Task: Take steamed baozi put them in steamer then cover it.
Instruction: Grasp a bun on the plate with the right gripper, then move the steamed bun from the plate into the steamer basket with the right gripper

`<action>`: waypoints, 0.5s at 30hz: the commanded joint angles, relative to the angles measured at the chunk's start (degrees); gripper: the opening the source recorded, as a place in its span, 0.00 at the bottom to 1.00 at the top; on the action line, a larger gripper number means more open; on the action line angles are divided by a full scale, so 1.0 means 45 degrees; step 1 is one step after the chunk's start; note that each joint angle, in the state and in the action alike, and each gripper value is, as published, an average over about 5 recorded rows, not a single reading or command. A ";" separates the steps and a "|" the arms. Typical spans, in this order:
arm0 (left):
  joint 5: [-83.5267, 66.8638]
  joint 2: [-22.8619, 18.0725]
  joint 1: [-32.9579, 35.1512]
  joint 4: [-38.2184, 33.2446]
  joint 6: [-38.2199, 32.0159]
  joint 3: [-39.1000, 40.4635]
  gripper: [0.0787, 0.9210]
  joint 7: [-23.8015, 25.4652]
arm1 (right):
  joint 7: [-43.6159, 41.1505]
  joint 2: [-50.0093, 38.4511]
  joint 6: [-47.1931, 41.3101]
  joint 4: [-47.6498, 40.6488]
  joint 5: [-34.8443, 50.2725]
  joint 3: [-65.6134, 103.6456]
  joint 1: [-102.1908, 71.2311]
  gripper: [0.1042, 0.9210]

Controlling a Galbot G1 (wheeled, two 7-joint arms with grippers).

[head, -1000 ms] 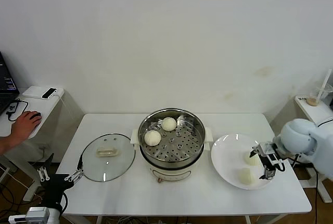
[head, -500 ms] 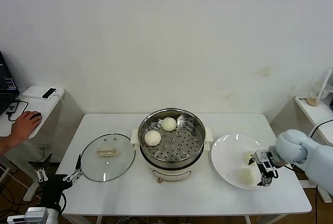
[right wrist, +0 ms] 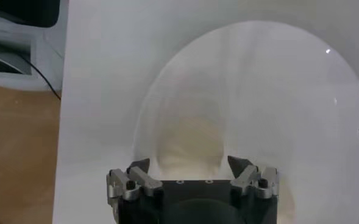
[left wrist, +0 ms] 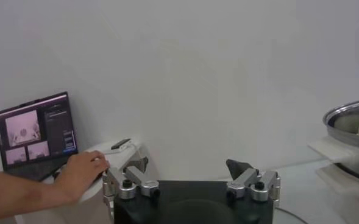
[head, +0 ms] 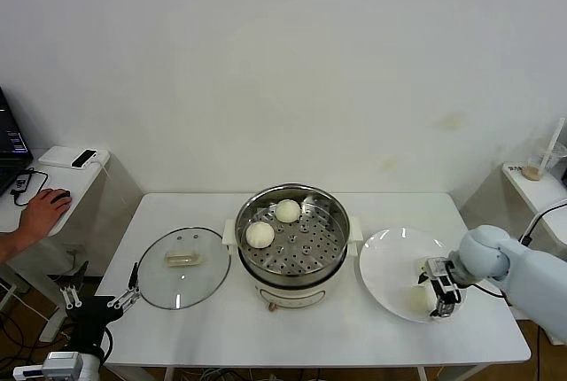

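Observation:
The steamer (head: 292,268) stands mid-table with two steamed baozi (head: 260,234) (head: 287,211) on its perforated tray. The glass cover (head: 184,266) lies flat to its left. On the white plate (head: 390,261) at the right my right gripper (head: 440,295) is down over a baozi (head: 416,296). In the right wrist view that baozi (right wrist: 188,143) sits between the open fingers of the right gripper (right wrist: 189,164), with a small gap on each side. My left gripper (head: 99,299) hangs open off the table's front left corner, holding nothing.
A person's hand (head: 40,213) rests on a mouse on the side table at the left, beside a laptop (left wrist: 36,131). A small table with a cup (head: 532,171) stands at the right. The steamer rim (left wrist: 353,122) shows in the left wrist view.
My right gripper has come almost straight down over the baozi. The left arm has not moved.

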 commanded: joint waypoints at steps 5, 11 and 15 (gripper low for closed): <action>0.0030 -0.0044 0.0024 -0.0035 -0.0022 0.0020 0.88 -0.0007 | -0.0141 0.0231 -0.0029 -0.0286 -0.0096 0.0150 -0.0046 0.64; 0.0055 -0.0063 0.0086 -0.0140 -0.0036 0.0029 0.88 -0.0009 | -0.0426 0.0148 0.0050 -0.0207 -0.0048 0.0593 0.0127 0.61; 0.0048 -0.0017 0.0042 -0.0155 -0.0029 0.0024 0.88 -0.0008 | -0.0537 -0.0137 0.0050 0.0012 0.0394 0.0574 0.0948 0.61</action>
